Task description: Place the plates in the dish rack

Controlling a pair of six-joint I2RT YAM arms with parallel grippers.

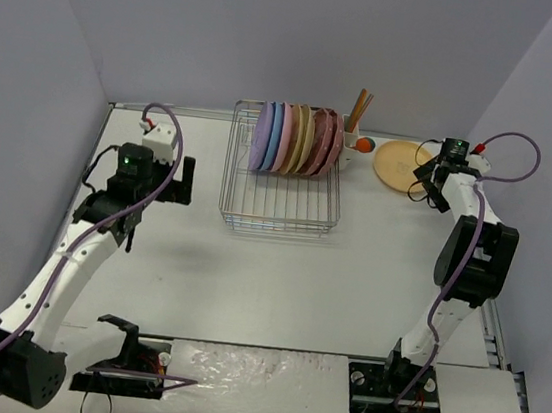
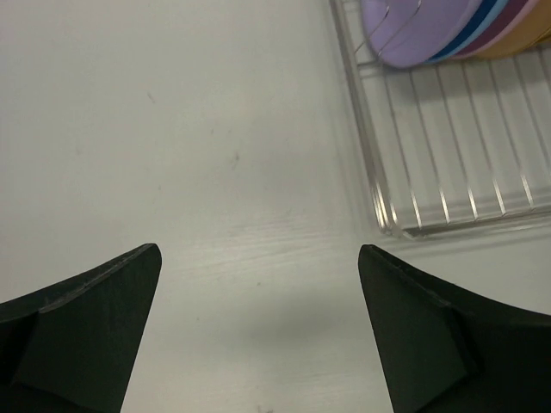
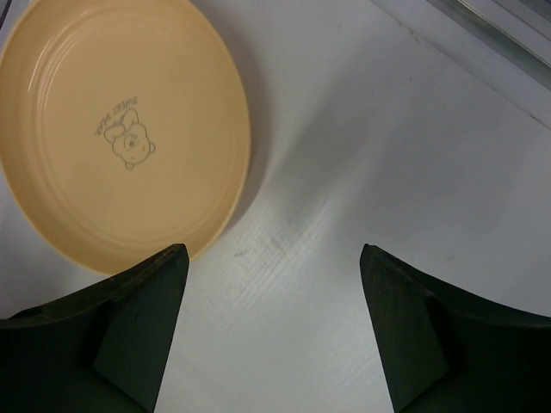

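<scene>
Standing on edge in the far half of the rectangular silver wire dish rack [image 1: 281,192], a tight row of round plates [image 1: 294,138] is recorded. The row runs from lavender at its left end through blue and pink to beige and dark pink at the right. A small white utensil cup [image 1: 351,138] holding wooden sticks is noted at the rack's far right corner.

One round orange-yellow plate [image 1: 402,166] is observed lying flat on the white desk [image 1: 276,287], right of the rack and apart from it. A small bear print is seen at its centre in the right wrist view.

The right end effector [image 3: 272,249] is positioned just beside this plate's rim with its fingers spread wide and nothing between them. Contact with the rim cannot be determined.

The left end effector [image 2: 258,249] is held over bare desk left of the rack, fingers likewise apart and empty. The rack's near left corner and the lavender plate [image 2: 422,30] are visible in its wrist view.
</scene>
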